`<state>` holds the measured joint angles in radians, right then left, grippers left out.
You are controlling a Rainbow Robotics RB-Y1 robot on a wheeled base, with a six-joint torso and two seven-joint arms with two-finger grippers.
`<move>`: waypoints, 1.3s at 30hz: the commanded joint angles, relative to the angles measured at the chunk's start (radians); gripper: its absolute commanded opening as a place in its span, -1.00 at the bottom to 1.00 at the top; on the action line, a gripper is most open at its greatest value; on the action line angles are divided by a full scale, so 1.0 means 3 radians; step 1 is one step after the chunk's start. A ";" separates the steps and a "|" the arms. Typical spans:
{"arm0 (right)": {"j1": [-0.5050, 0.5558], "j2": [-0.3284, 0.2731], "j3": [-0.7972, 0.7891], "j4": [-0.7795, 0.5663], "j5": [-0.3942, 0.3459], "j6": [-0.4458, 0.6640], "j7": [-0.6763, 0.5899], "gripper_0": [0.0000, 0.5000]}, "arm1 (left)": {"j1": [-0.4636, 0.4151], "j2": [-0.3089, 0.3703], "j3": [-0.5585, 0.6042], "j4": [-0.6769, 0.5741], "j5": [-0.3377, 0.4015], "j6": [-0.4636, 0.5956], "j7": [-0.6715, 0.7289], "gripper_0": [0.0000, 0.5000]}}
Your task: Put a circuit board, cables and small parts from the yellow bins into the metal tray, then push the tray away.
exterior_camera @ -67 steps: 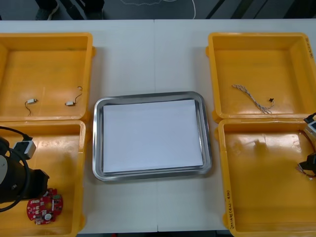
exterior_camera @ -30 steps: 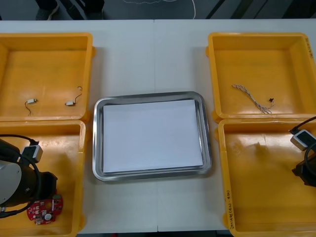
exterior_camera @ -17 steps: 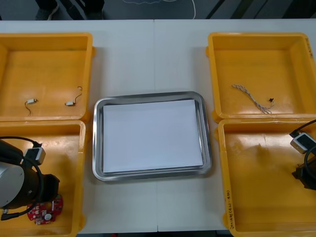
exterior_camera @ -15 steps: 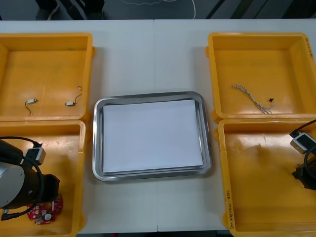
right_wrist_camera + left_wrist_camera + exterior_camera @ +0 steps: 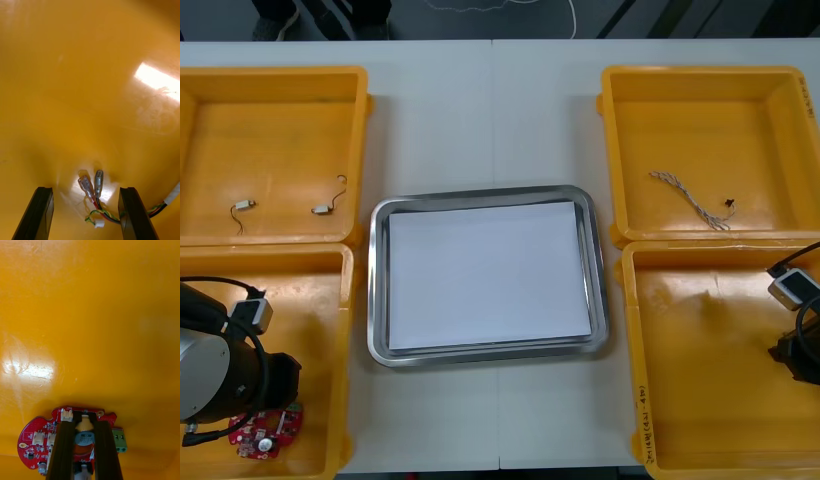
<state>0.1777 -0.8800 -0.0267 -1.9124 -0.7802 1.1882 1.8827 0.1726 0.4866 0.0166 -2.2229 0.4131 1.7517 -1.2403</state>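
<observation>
1. My left gripper (image 5: 85, 419) is down in the near-left yellow bin (image 5: 320, 300). Its fingers are narrow, pinched on a component standing on the red circuit board (image 5: 37, 438), which sits by that bin's near edge.
2. My right gripper (image 5: 85, 191) is low at the right edge of the near-right yellow bin (image 5: 700, 400), fingers wide. The red and yellow cable (image 5: 98, 180) has its ends lying between them, not gripped.
3. The metal tray (image 5: 377, 300), white inside, sits mid-desk (image 5: 490, 110) between the bins.
4. There are two small metal parts (image 5: 242, 207) in the far-left bin (image 5: 280, 130) and a twisted pale cable (image 5: 690, 198) in the far-right bin (image 5: 700, 110).
</observation>
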 commanded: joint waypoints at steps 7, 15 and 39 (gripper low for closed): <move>0.0026 -0.0135 0.0038 0.0188 -0.0161 -0.0121 0.0003 1.00 | 0.0084 -0.0047 -0.0035 -0.0035 -0.0053 -0.0015 0.0171 -1.00; 0.0001 -0.0135 0.0038 0.0300 -0.0181 -0.0182 0.0039 0.29 | 0.0054 -0.0047 0.0093 -0.0225 -0.0047 0.0051 0.0151 -1.00; -0.0388 -0.0135 -0.0167 -0.0119 -0.0370 0.0856 -0.0293 -1.00 | -0.0432 0.0060 0.0430 -0.0245 0.0111 0.0312 0.0110 -0.96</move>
<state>0.0990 -0.8942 -0.0396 -1.8926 -0.8731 1.3952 1.8795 0.0714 0.4867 0.1118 -2.2863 0.4291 1.8359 -1.2403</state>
